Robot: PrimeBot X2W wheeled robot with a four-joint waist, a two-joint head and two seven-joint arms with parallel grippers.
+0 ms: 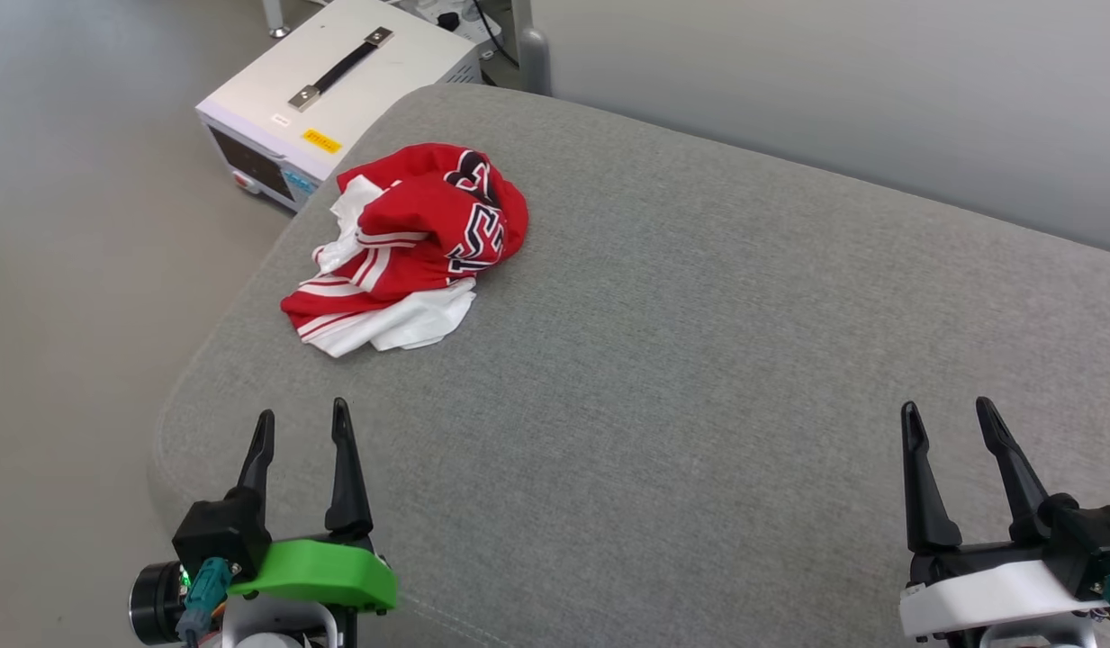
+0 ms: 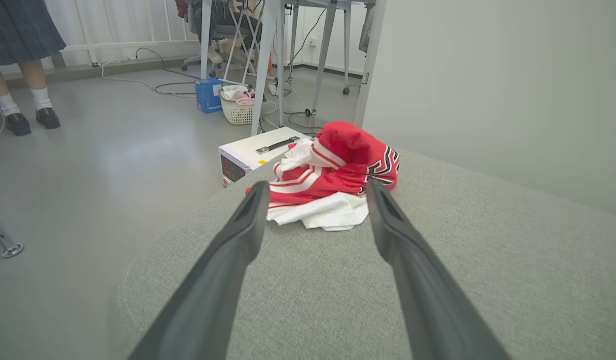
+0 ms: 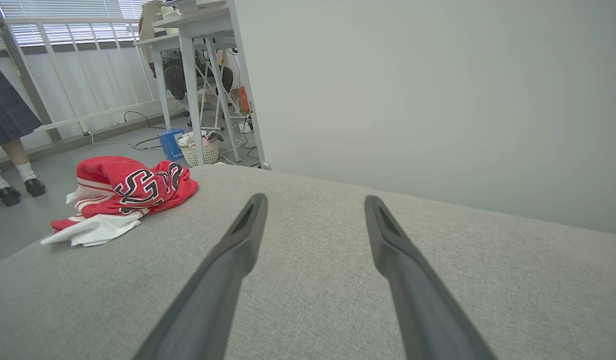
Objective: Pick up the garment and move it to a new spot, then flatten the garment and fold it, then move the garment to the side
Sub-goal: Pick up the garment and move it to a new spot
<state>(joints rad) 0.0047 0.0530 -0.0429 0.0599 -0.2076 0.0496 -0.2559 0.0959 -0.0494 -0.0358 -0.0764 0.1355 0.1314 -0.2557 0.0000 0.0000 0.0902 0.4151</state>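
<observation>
The garment (image 1: 409, 243) lies crumpled in a heap near the far left edge of the grey padded surface (image 1: 699, 360): red cloth, white sleeve parts, striped trim and black white-outlined lettering. In the left wrist view the garment (image 2: 332, 172) sits just beyond the fingertips, apart from them. In the right wrist view the garment (image 3: 123, 197) lies well off to the left. My left gripper (image 1: 302, 423) hovers open at the near left with nothing between its fingers. My right gripper (image 1: 949, 421) stands open and empty at the near right.
A white box-shaped device (image 1: 338, 90) with a black handle stands on the floor beyond the surface's left corner. A pale wall (image 1: 834, 99) runs behind the surface. A person's legs (image 2: 23, 95), a basket (image 2: 237, 107) and table legs are farther off.
</observation>
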